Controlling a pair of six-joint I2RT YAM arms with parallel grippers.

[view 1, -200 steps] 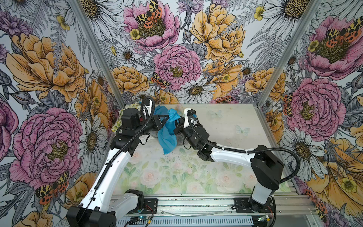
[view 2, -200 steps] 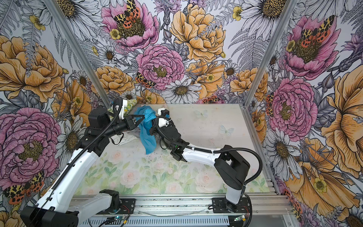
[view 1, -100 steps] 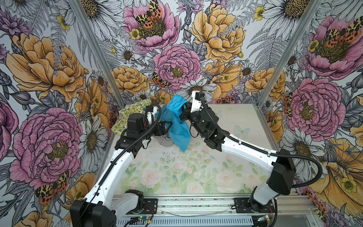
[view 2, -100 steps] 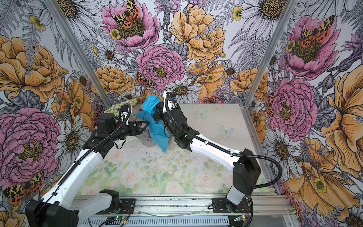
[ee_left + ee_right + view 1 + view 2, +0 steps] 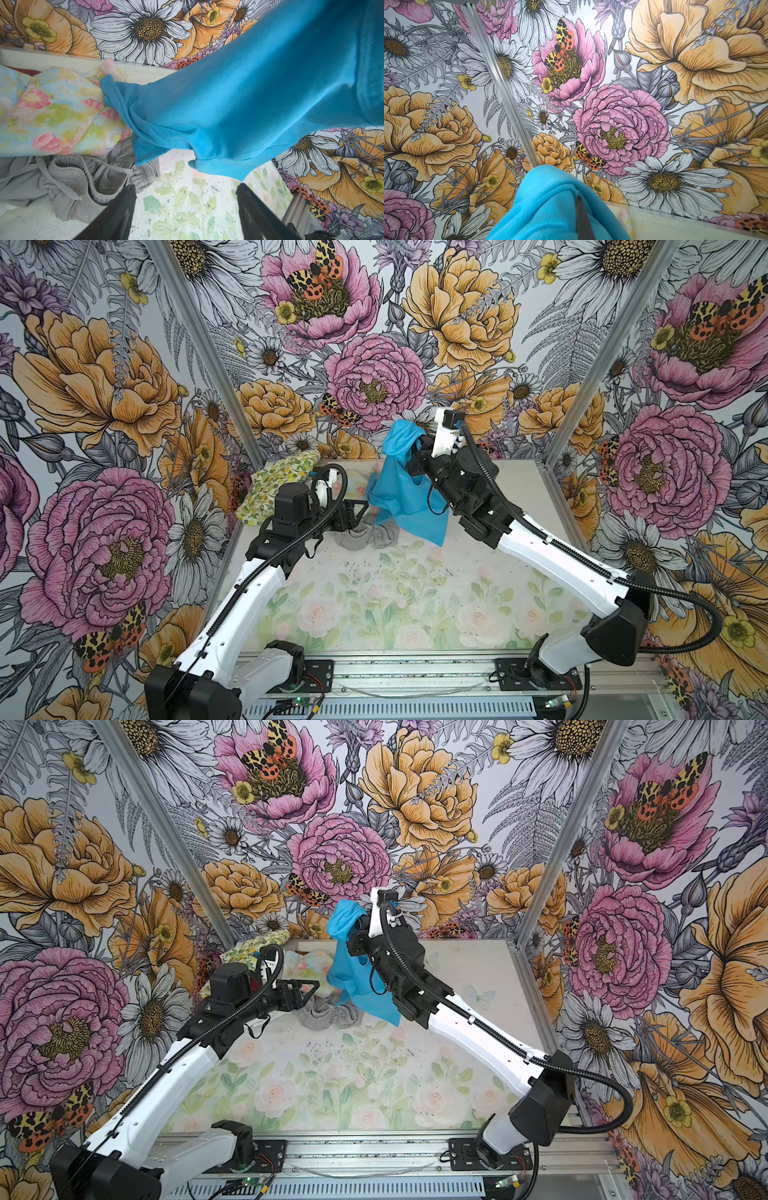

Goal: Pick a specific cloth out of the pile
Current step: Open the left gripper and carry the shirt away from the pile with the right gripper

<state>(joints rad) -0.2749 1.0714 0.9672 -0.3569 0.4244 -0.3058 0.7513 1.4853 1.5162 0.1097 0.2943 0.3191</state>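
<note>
Cloth (image 5: 405, 493), turquoise, thin, plain: in both top views it hangs from the right gripper (image 5: 410, 446), clamped on its top fold, above the pile (image 5: 365, 535) on the table (image 5: 395, 601). Left gripper (image 5: 358, 510) spread wide, empty, beside the pile.
Left wrist: fine-knit cloth by a pastel floral piece (image 5: 58, 116); grey piece (image 5: 72, 182), ribbed, elastic.
Right wrist: cloth bunched around a finger (image 5: 581, 212).

Right gripper (image 5: 417, 446) is now higher and further back, clamped on the cloth (image 5: 409, 497), which rises with it and hangs mostly above the pile (image 5: 282, 485). Left gripper (image 5: 185, 186) no longer pinches the cloth: jaws spread, empty, lower, beside the grey cloth (image 5: 365, 537).
</note>
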